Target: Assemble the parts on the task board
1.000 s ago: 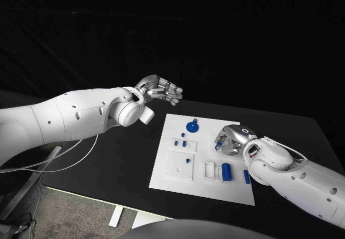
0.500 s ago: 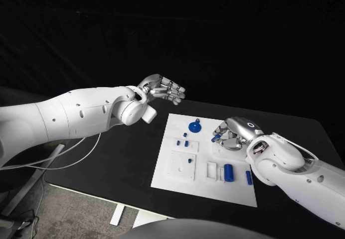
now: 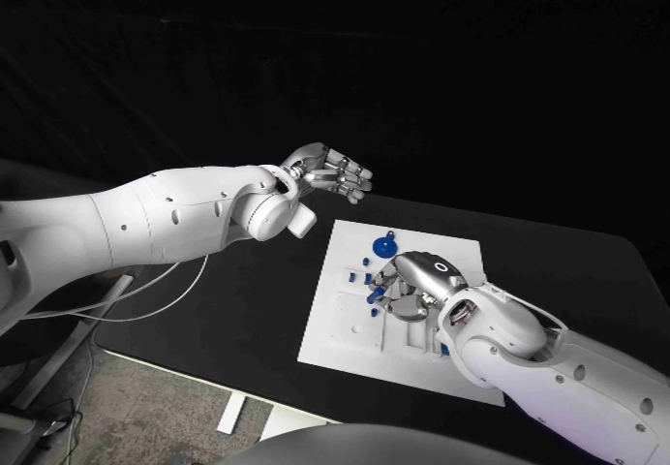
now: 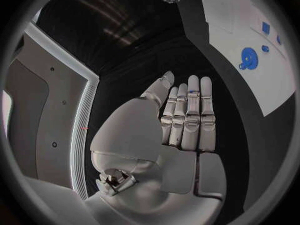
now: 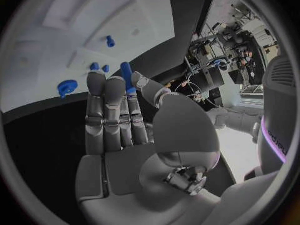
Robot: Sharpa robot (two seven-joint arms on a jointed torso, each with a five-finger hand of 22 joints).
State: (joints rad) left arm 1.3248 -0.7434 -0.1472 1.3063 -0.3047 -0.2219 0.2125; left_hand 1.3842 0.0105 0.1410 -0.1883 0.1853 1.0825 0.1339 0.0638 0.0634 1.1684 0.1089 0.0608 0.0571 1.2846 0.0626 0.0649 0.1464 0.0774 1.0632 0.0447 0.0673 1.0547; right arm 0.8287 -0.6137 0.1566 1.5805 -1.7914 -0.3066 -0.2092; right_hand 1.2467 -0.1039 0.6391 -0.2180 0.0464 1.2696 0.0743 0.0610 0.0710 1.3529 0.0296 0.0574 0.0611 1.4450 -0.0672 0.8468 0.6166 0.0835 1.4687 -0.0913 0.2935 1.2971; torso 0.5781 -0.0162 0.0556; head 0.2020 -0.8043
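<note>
The white task board (image 3: 335,334) lies in the middle of the black table. My right hand (image 3: 410,283) hovers low over its centre and pinches a blue cylindrical part (image 5: 127,77) between thumb and fingers; its tip (image 3: 375,294) pokes out at the fingertips. A round blue part (image 3: 381,247) with a small knob sits near the board's far edge, and small blue pegs (image 3: 369,279) stand just beside the right hand. My left hand (image 3: 332,174) is raised beyond the board's far left corner, fingers (image 4: 190,110) straight and holding nothing.
The right forearm (image 3: 559,373) covers the board's right side. A white cable (image 3: 154,300) hangs from the left arm. Bare black tabletop (image 3: 209,320) stretches left of the board. The left wrist view shows the board (image 4: 240,15) and the round part (image 4: 248,58).
My right hand, with the blue part in it, has moved from the board's right side toward its middle, nearer the small pegs. The left hand has stayed raised.
</note>
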